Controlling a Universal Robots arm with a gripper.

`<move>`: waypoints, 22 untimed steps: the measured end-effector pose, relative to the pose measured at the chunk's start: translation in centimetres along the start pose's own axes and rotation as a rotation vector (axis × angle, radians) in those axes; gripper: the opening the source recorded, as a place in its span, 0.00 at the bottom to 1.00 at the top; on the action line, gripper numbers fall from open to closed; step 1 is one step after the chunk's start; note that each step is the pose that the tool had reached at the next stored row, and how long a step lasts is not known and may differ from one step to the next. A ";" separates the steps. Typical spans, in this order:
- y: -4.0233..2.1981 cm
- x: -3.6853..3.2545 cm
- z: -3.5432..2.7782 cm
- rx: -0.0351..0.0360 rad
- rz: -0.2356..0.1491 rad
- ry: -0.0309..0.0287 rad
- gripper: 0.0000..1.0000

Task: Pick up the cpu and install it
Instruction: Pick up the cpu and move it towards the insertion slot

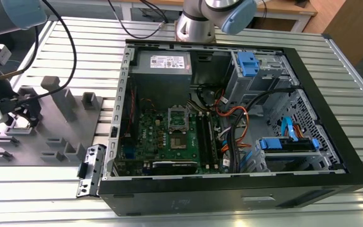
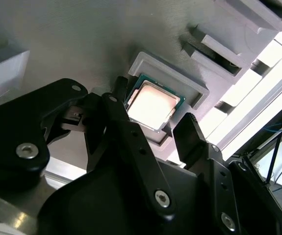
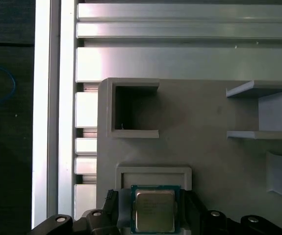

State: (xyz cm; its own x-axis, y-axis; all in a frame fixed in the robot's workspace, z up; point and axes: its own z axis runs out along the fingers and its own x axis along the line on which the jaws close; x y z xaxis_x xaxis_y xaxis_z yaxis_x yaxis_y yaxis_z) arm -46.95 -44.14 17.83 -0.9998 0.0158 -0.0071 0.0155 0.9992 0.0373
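At the exterior view's left, a grey holder [image 1: 49, 127] on the table [image 1: 43, 198] keeps the cpu [image 3: 154, 210] flat in its shallow square pocket [image 3: 153, 171]. The hand [image 2: 155, 105] straddles it, released. Rightward, the open computer case [image 1: 332, 118] holds the green board [image 1: 150, 132].

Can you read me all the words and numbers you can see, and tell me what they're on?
White label on the power supply: print too small to read.
Top of the cpu: faint print, too small to read.
Nothing else can be read.
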 end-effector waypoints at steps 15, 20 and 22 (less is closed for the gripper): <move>0.01 -0.07 -0.19 -0.0002 0.000 -0.0003 0.65; 0.02 -0.07 -0.37 -0.0001 0.000 -0.0001 0.65; 0.02 -0.07 -0.53 -0.0002 0.000 -0.0002 0.65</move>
State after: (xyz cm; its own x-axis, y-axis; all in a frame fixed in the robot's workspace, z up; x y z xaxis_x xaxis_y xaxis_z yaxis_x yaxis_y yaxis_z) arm -46.88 -44.14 18.36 -0.9998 0.0158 -0.0073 0.0155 0.9992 0.0374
